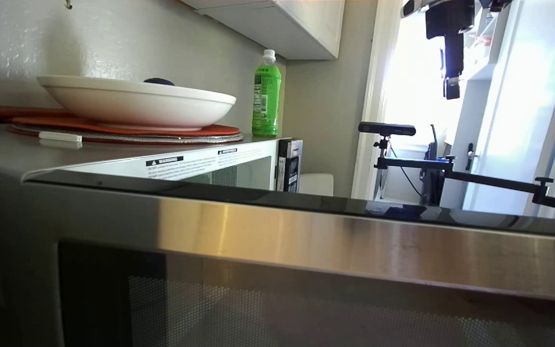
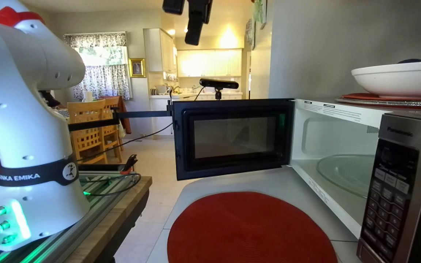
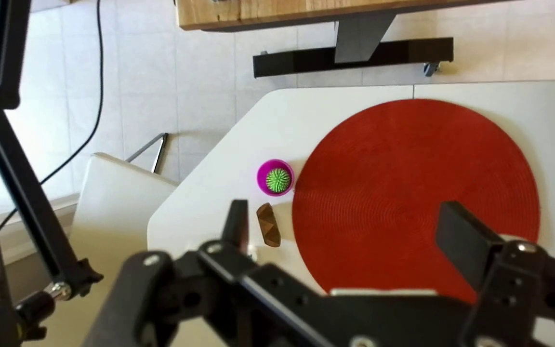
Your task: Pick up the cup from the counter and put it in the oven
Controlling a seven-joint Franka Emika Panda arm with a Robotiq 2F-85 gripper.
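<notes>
1. The black, 2-fingered pincer (image 3: 344, 212) shows at the bottom of the wrist view, spread wide and pinching nothing.
2. The round magenta cup (image 3: 262, 179), with a spiky green ball (image 3: 278, 180) inside, stands left of centre there, on the angular white counter (image 3: 229, 183), just beside a round red placemat (image 3: 417, 183).
3. A straight descent would probably miss: the cup lies towards the frame's left finger, not midway (the viewing angle may exaggerate this).
4. The brown faceted block (image 3: 269, 225) sits just below the cup in the frame; a misplaced finger could shove 1 into the other.
5. Tilting the cup might tip out the ball (it looks loose).
6. In an exterior view, right side, the silver-and-black microwave oven (image 2: 415, 129) has its black rectangular door (image 2: 232, 138) open; a careless carry could knock it.
</notes>
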